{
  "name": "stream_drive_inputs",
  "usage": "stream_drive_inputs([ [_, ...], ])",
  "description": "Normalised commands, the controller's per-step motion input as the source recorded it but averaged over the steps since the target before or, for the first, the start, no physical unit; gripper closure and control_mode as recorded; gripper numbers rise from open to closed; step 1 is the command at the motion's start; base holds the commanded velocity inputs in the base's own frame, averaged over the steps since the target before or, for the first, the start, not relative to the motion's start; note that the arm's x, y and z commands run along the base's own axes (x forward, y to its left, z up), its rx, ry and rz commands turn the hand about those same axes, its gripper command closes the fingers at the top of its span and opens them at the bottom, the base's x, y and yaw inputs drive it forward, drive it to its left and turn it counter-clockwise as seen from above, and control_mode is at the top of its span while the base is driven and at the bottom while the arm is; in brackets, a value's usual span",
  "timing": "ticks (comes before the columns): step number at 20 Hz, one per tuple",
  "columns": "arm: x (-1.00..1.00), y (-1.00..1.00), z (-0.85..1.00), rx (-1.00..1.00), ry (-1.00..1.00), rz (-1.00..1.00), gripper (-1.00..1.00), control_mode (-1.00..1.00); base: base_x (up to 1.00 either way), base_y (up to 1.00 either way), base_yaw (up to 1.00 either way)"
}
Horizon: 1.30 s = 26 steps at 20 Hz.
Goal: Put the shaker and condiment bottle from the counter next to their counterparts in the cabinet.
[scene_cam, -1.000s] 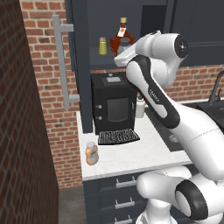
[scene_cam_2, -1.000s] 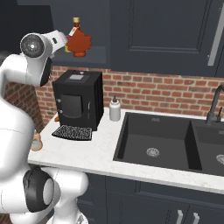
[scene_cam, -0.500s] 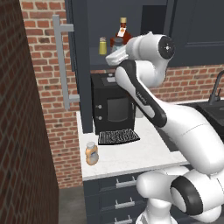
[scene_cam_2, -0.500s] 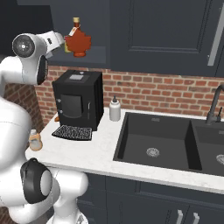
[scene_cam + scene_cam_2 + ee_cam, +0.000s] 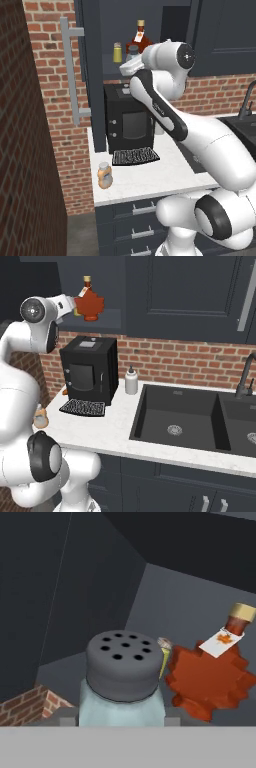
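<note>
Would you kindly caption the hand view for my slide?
Shaker held in the jaws, nearing the red maple-leaf bottle inside the cabinet.

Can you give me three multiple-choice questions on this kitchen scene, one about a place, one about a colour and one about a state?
1. Where does the condiment bottle stand?
A. in the sink
B. on the counter
C. in the cabinet

2. What colour is the maple-leaf bottle?
A. red
B. green
C. white

3. What state is the gripper in?
A. open and empty
B. shut on the shaker
C. shut on the condiment bottle

Key: 1 B, it stands near the counter's front edge. 2 A, its leaf body is red in the hand view. 3 B, the shaker sits in the gripper, up at the cabinet shelf.
</note>
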Motion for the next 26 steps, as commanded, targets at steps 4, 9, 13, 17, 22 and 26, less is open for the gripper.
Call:
stream_drive_inputs([
  [4, 0.04, 0.00, -0.11, 0.00, 0.01, 0.00, 1.00, -1.00, 0.00, 0.00, 0.00],
  [9, 0.18, 0.00, -0.01, 0.04, 0.04, 0.00, 1.00, -1.00, 0.00, 0.00, 0.00],
  [13, 0.25, 0.00, 0.00, 0.05, 0.08, 0.00, 1.00, -1.00, 0.00, 0.00, 0.00],
  [17, 0.24, 0.00, 0.00, 0.04, 0.11, 0.00, 1.00, -1.00, 0.00, 0.00, 0.00],
  [22, 0.20, 0.00, -0.08, 0.03, 0.07, 0.00, 1.00, -1.00, 0.00, 0.00, 0.00],
  [26, 0.19, 0.03, -0.15, 0.01, 0.05, 0.00, 1.00, -1.00, 0.00, 0.00, 0.00],
])
